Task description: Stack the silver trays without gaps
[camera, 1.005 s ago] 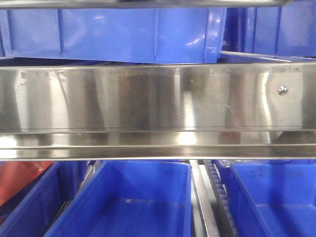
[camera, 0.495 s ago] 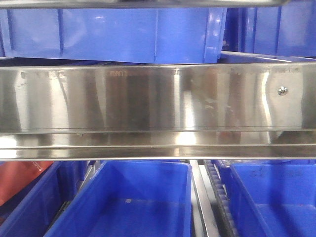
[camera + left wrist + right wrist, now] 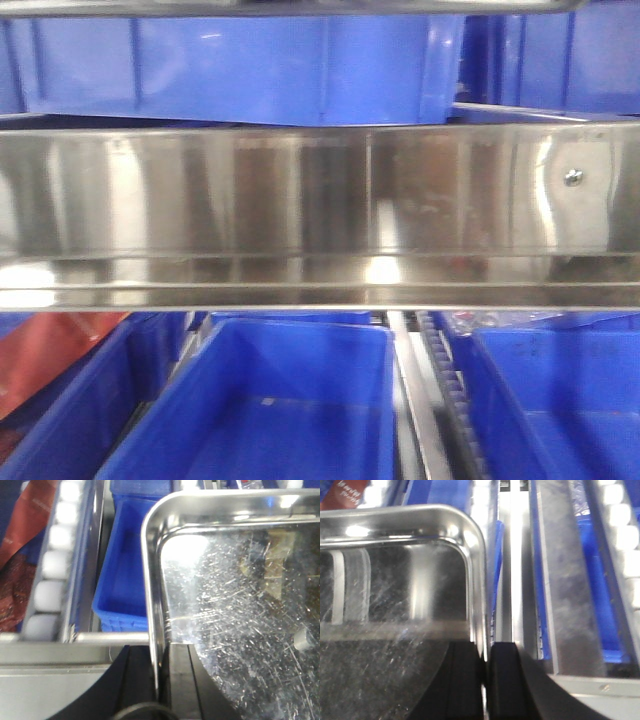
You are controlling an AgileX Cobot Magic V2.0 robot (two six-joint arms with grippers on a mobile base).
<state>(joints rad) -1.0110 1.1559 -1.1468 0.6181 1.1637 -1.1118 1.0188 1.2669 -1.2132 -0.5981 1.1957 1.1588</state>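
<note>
We are gripping the silver tray [image 3: 230, 610] by both side rims: our left pincer [image 3: 159, 682] is narrowed onto the thin left edge, and our right pincer [image 3: 486, 680] is squeezing the right edge likewise. The tray's rounded far corners are standing free. A blue bin [image 3: 125, 575] is showing open past the left rim, a roller track [image 3: 50, 565] lying farther left; a steel rail [image 3: 512, 580] is running close beside the right rim.
</note>
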